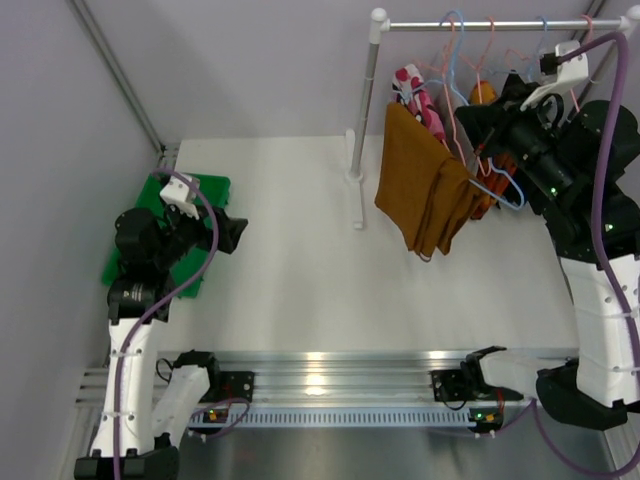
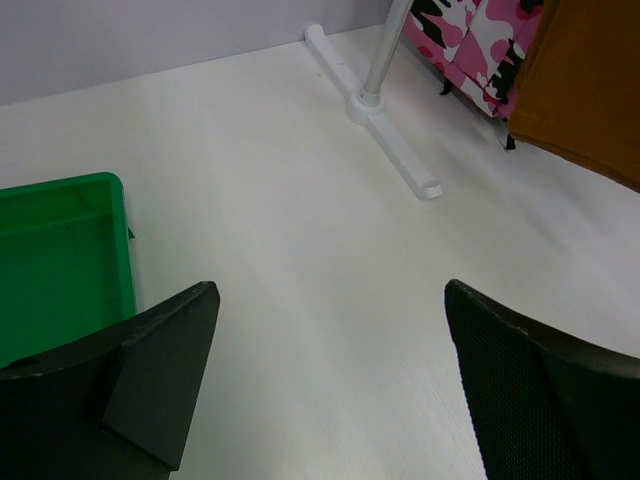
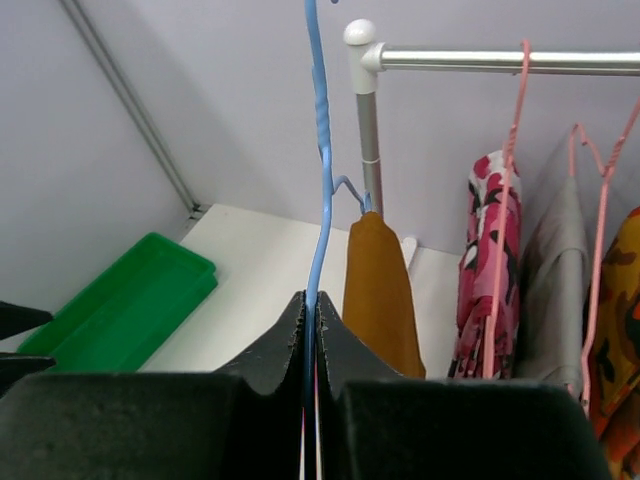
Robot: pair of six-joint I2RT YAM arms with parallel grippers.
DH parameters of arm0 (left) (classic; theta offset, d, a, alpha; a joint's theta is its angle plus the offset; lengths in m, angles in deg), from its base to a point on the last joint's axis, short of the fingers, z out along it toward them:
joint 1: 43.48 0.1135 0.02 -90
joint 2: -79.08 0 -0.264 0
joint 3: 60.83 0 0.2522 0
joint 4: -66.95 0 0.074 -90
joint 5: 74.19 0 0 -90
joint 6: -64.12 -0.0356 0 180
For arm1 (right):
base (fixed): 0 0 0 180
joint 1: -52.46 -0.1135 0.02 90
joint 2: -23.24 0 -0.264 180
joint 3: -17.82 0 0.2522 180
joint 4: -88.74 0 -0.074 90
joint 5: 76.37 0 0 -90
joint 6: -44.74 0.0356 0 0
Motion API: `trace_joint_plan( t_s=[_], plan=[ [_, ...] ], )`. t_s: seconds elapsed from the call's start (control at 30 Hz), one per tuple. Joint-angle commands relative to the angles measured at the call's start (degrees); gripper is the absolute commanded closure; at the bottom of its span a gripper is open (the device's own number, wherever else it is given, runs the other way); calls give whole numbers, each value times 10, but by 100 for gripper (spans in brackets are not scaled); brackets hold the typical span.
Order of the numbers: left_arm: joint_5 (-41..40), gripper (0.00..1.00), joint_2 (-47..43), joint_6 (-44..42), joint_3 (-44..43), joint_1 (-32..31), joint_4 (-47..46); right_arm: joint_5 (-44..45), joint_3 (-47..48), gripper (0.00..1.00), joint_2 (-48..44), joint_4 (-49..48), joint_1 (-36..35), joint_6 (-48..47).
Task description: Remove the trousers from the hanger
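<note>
The mustard-brown trousers (image 1: pixel 425 190) hang draped over a blue wire hanger (image 1: pixel 503 186) under the rack rail (image 1: pixel 480 23). My right gripper (image 1: pixel 476 122) is shut on the blue hanger's wire (image 3: pixel 318 150), just right of the trousers; the jaws are pressed together (image 3: pixel 311 300) with the mustard-brown trousers (image 3: pixel 378 290) hanging just beyond them. The pink floral trousers (image 1: pixel 418 95) hang behind on a pink hanger (image 3: pixel 510 150). My left gripper (image 1: pixel 235 232) is open and empty (image 2: pixel 330 290), well above the table at the left, pointing toward the rack.
A green tray (image 1: pixel 205 190) lies at the table's left edge, under my left arm. The rack's white pole (image 1: pixel 365 120) and foot (image 2: pixel 385 130) stand at mid-back. A grey garment (image 3: pixel 555 290) and an orange patterned garment (image 3: pixel 620 300) hang further right.
</note>
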Motion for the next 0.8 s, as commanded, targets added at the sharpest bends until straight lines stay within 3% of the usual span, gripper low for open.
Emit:
trace_joint_plan(
  t_s=[0.0,0.2,0.4,0.6,0.7,0.77],
  plan=[
    [42,1,-14,-11,-23,2,-7,-68,15,100,-11,-80,5,39],
    [21,1,-29,-12,-41,3,-14,-88,-2,100,3,-103,-31,90],
    [41,1,-13,-6,-77,2,-39,-88,4,100,33,-117,-125,55],
    [100,1,7,23,-81,-11,-180,-73,19,100,59,-121,-225,23],
    [90,2,44,9,-112,-55,-214,-59,35,100,76,-126,-263,20],
    [52,2,71,-34,-141,-117,-210,-53,46,100,90,-133,-277,21]
  ],
)
